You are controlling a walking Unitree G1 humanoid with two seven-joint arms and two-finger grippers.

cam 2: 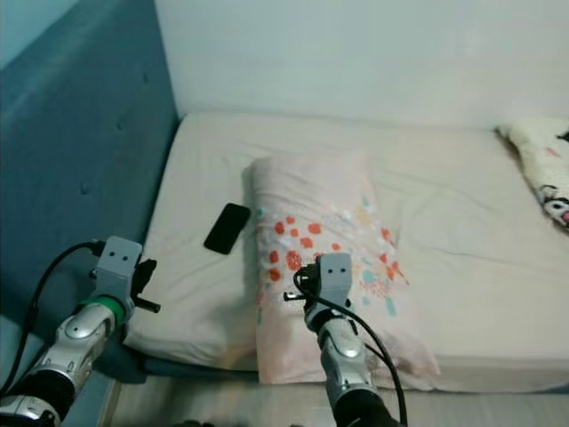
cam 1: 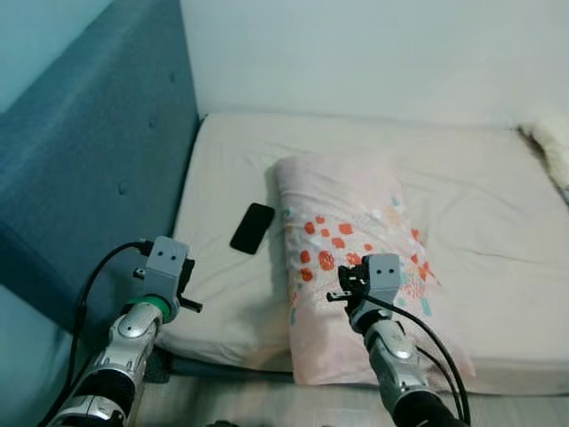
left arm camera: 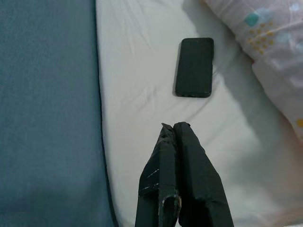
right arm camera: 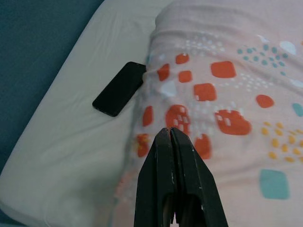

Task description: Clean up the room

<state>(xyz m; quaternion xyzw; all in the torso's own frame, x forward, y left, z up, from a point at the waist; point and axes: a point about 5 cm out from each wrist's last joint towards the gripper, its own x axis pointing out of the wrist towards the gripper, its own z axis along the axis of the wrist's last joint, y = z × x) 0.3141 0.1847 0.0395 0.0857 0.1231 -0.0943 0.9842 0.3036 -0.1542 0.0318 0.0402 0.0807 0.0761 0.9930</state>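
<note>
A black phone (cam 1: 252, 228) lies flat on the cream mattress (cam 1: 462, 178), just left of a pink pillow (cam 1: 342, 240) with orange and teal spots. In the left wrist view the phone (left arm camera: 194, 67) sits a short way beyond my left gripper (left arm camera: 174, 126), whose fingers are shut with nothing between them. My right gripper (right arm camera: 169, 131) hovers over the pillow (right arm camera: 227, 94), also shut and empty, with the phone (right arm camera: 119, 89) off to its side. In the eye views, the left arm (cam 1: 163, 276) hangs by the bed's near left corner and the right arm (cam 1: 373, 285) over the pillow's near half.
A blue padded headboard (cam 1: 98, 169) runs along the bed's left side, and a white wall (cam 1: 373, 53) stands behind it. A second patterned pillow (cam 2: 542, 169) lies at the far right edge. The mattress's front edge (cam 1: 231, 347) drops off below my arms.
</note>
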